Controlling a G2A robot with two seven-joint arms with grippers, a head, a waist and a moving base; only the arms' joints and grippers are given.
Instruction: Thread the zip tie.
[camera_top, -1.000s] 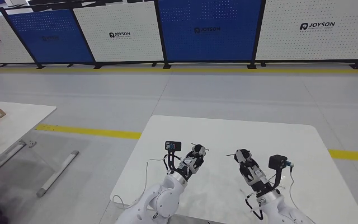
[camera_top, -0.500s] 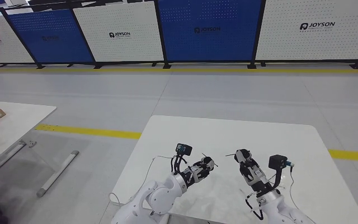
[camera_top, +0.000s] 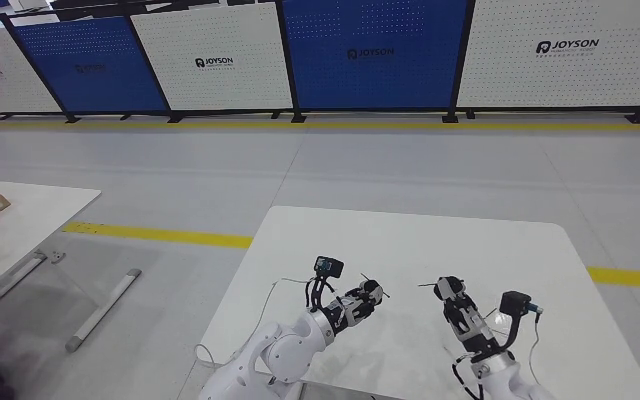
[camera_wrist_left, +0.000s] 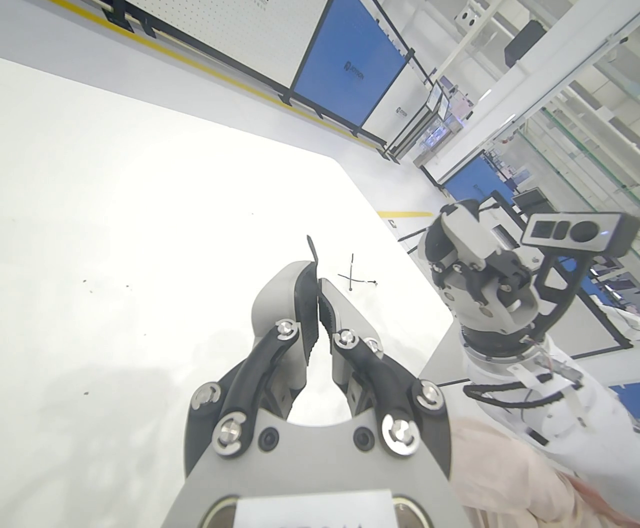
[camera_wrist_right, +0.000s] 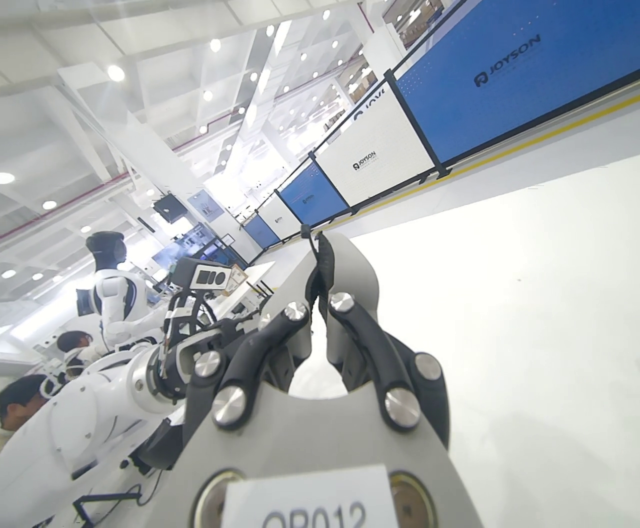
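Observation:
My left gripper (camera_top: 370, 292) (camera_wrist_left: 318, 272) is shut on a black zip tie (camera_wrist_left: 312, 248), and a short strip of it pokes out past the fingertips. It hovers over the white table (camera_top: 400, 235) near the front middle. My right gripper (camera_top: 452, 292) (camera_wrist_right: 324, 250) is shut on a black zip tie (camera_wrist_right: 311, 242) whose small head sticks out at the tip. In the top view this tie (camera_top: 430, 285) points left toward the other gripper. A gap of bare table separates the two grippers. They hold two separate ties, one each.
A few loose black ties (camera_wrist_left: 352, 279) lie crossed on the table beyond the left gripper, near the table's edge. The right arm (camera_wrist_left: 480, 280) stands beside that edge. Blue and white panels (camera_top: 370, 55) line the far floor.
The left gripper first swung right toward the right one, then held still. In the last half second the right gripper shifted right and nearer the table's front.

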